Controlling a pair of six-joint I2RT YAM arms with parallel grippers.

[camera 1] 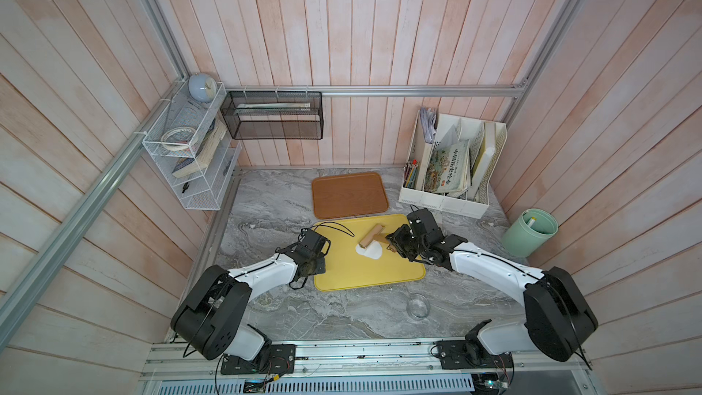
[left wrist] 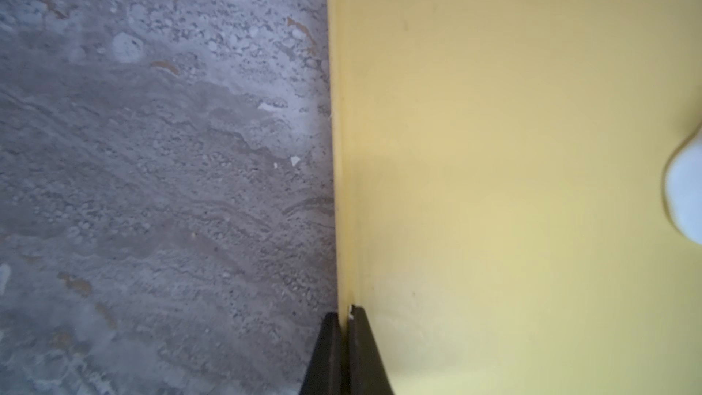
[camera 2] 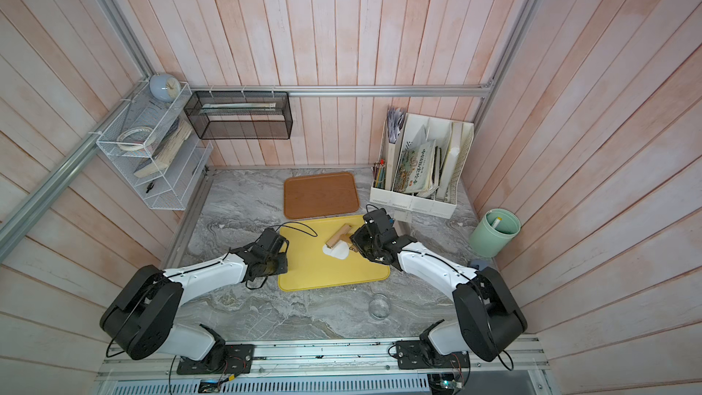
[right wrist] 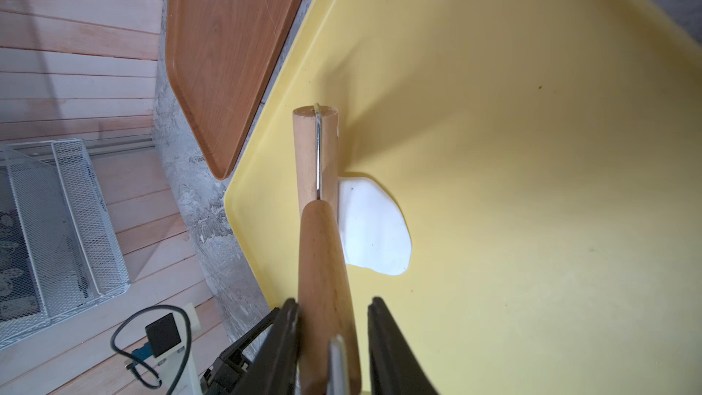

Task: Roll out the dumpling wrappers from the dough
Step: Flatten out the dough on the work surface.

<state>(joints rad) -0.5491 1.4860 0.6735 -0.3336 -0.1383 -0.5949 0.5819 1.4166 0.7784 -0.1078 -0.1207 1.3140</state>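
With your right end effector (right wrist: 332, 305) clamped on the roller (right wrist: 323, 252), drum edging the dough (right wrist: 374, 226) on the tray (right wrist: 532, 184), and left end effector (left wrist: 343, 313) pinching the tray rim, uneven pressure could tear or lift the dough.

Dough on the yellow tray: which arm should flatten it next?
Right. Its jaws hold the wooden roller, drum at the edge of the dough. The left jaws are shut on the rim of the yellow tray, away from the dough.
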